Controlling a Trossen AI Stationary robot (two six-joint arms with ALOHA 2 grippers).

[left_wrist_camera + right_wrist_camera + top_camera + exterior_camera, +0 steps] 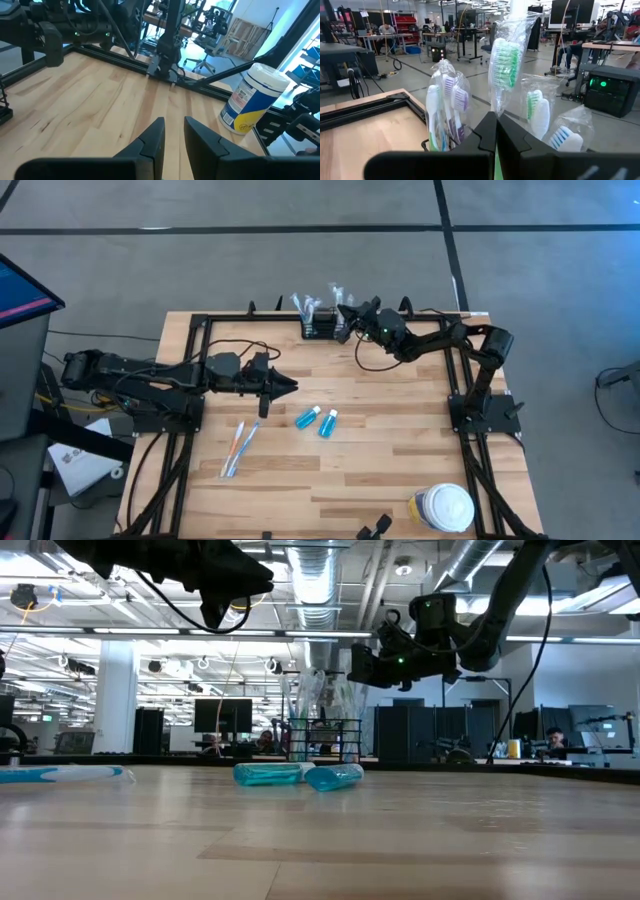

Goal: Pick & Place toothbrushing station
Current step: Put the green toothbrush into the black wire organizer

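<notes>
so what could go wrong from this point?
1. The right gripper, shut, sits among the wrapped toothbrushes standing in the black holder at the far table edge; a careless pull could tip the holder or drag brushes out.
2. Whether it grips a brush is unclear; one could drop.
3. The left gripper hangs above the table near the two blue bottles, which lie on their sides and could roll if bumped.

Black toothbrushing station (pixel 318 326) — upright at the table's far edge, holding wrapped toothbrushes.
</notes>
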